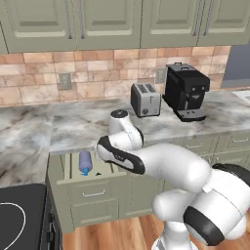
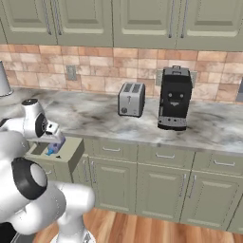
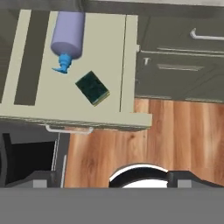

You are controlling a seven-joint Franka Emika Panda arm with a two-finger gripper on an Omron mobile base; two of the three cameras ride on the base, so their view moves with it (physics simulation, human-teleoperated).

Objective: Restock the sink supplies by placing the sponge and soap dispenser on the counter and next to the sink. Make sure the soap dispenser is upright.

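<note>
here the gripper (image 3: 112, 183) hangs empty above the open drawer (image 3: 131, 65), jaws spread wide; ahead of it on the smooth cream floor lie the flat dark-green sponge (image 3: 92, 88) and, beyond and apart, the rounded lavender soap dispenser (image 3: 68, 35) on its side.

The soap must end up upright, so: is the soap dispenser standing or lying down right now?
Lying down. The soap dispenser rests on its side on the open drawer's floor, blue nozzle pointing sideways toward the drawer front.
</note>
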